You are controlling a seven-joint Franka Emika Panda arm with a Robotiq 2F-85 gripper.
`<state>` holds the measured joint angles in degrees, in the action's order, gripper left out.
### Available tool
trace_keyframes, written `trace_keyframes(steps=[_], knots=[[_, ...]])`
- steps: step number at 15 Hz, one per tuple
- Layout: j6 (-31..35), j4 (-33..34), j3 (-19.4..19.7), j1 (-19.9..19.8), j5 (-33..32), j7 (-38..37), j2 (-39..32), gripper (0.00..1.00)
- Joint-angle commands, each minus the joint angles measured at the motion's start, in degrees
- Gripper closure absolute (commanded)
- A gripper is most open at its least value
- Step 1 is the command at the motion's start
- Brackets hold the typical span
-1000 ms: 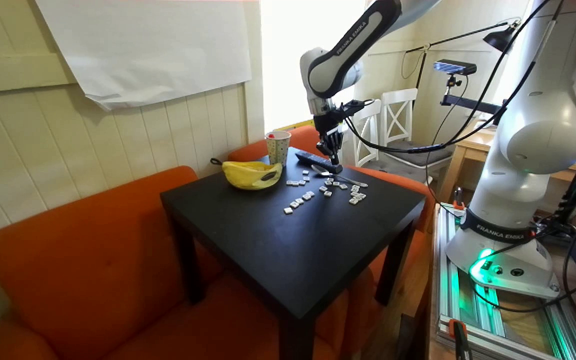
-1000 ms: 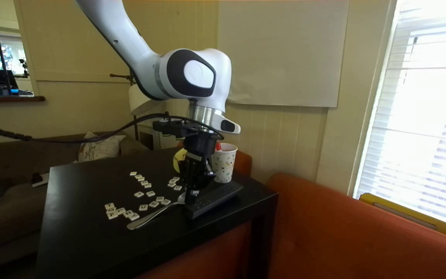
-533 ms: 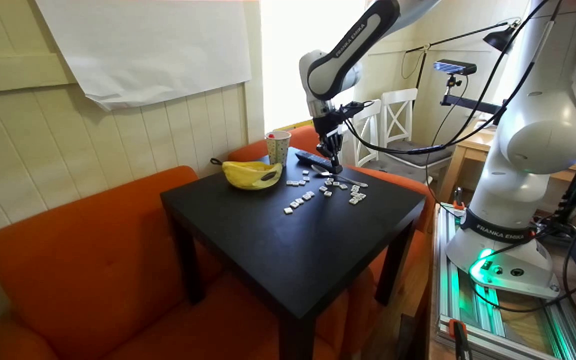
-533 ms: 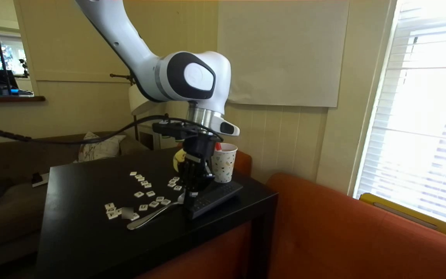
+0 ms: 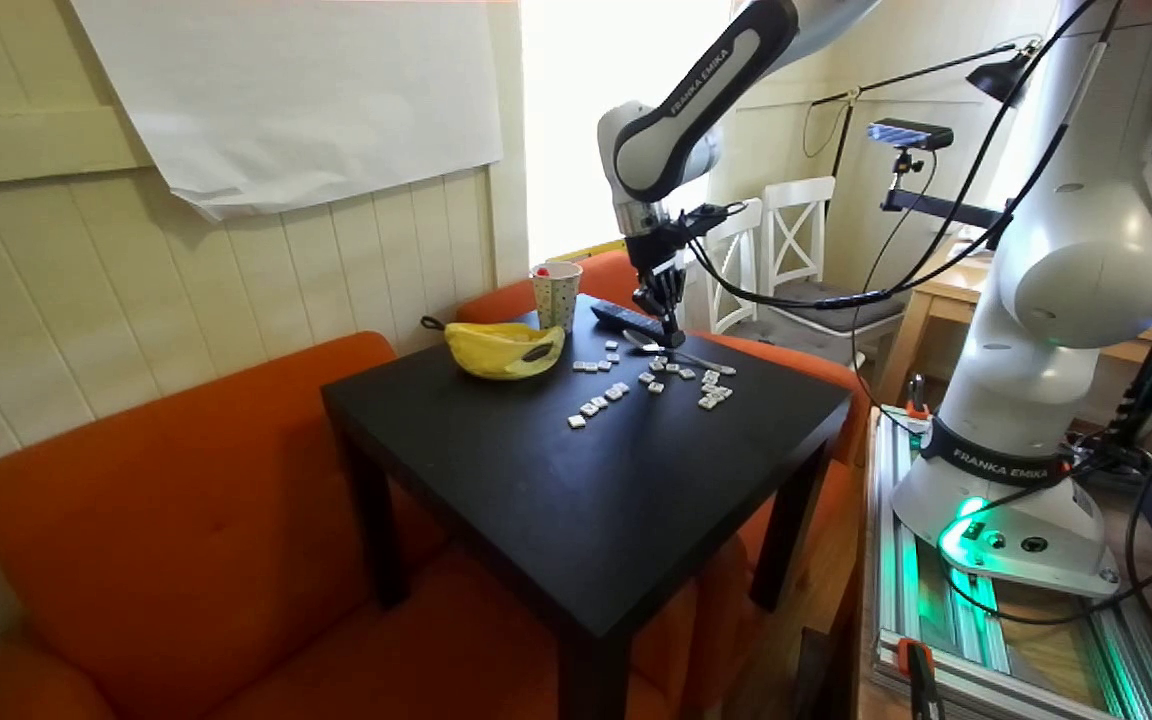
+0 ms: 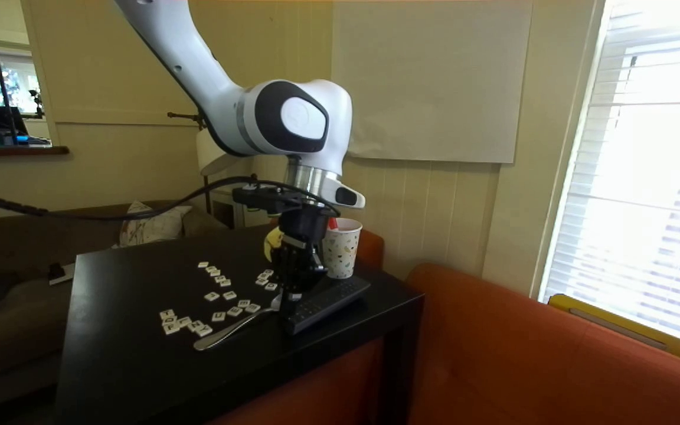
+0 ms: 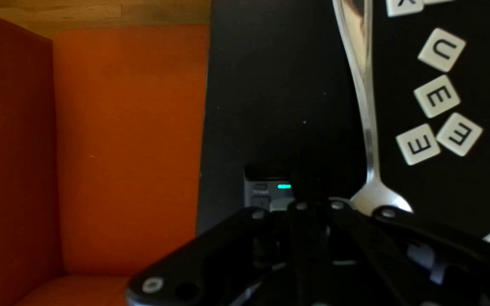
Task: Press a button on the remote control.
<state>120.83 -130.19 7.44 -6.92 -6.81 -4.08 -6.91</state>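
The gripper dips a shade over this past second and now all but stops: that reads as the press! Its fingers stand together, gripping nothing, tips apparently on the end of the remote control beneath them, contact hard to confirm. A green light glows just beside the tips, suggesting it registers.

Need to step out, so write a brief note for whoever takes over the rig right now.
Gripper: shut, tips down at one end of the remote control; contact can't be confirmed.
Things: remote control lies on the table near its edge; the spoon lies close beside the tips.
Done: gripper positioned; a light glows on the remote control, but whether a press registered isn't clear.
Left: probably press down, if needed, then lift clear.
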Motion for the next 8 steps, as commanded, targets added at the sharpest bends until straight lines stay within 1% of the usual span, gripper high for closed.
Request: trace_keyframes(steps=[1, 4, 8], knots=[[-0.73, 1.76, -0.02, 0.18, 0.06, -1.46, -3.70, 1.00], [-0.96, 2.05, -0.04, 0.15, 0.36, -1.30, -3.40, 1.00], [-3.23, 0.38, 0.03, -0.09, 0.85, 0.42, 2.26, 1.00]])
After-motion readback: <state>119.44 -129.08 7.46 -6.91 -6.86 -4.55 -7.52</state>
